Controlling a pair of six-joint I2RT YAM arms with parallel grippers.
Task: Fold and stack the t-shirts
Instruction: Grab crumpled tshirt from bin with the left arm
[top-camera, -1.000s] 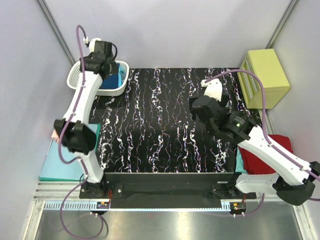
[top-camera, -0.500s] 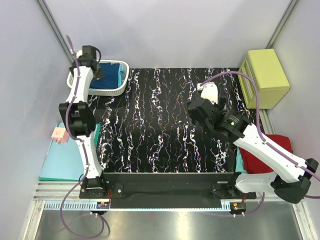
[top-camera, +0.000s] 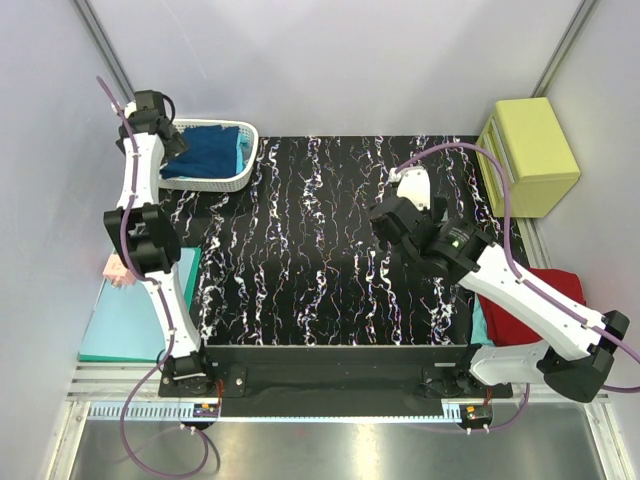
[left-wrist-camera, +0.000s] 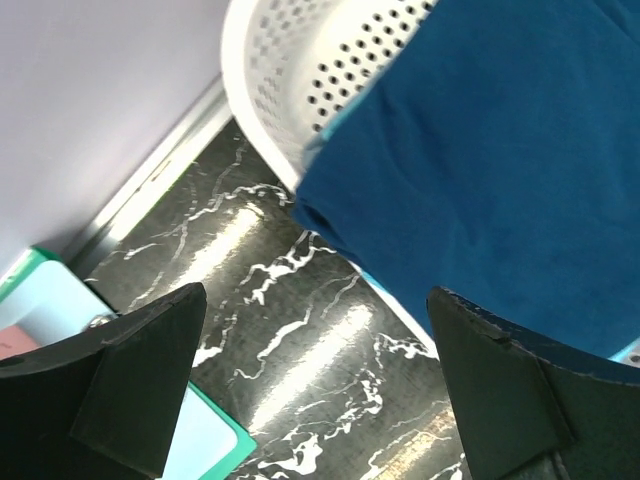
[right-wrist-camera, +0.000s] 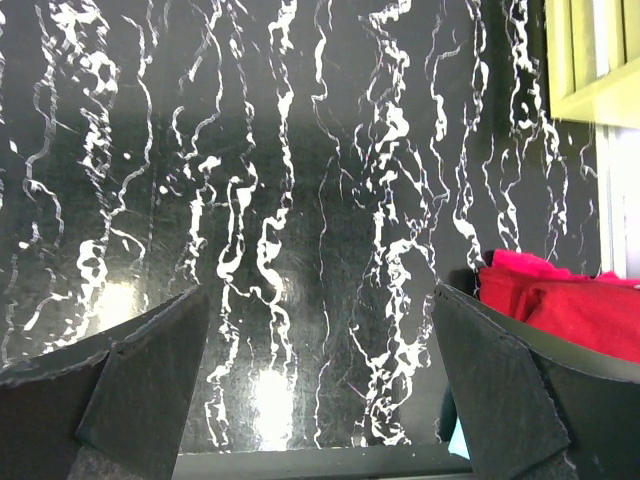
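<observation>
**Table** (top-camera: 300, 250): flat rectangular top, glossy black with white marble veining.
**Red t-shirt** (top-camera: 535, 300): soft, rumpled heap just off the table's near right corner.
**Basket** (left-wrist-camera: 300, 80): white perforated plastic with a rounded rim, at the table's far left corner.
**Navy t-shirt** (left-wrist-camera: 500, 150): matte cotton, bunched in the basket and draped over its rim.
**Left gripper** (left-wrist-camera: 312, 295): jaws spread wide and empty, above the table's far left corner.
**Right gripper** (right-wrist-camera: 320, 295): jaws spread wide and empty, over the table's right half.

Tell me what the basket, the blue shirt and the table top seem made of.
Basket: white plastic, apparently; even moulded holes. Blue shirt: soft matte cloth, likely cotton; it drapes over the rim. Table top: glossy black, white-veined, perhaps laminate; it reflects light.
</observation>
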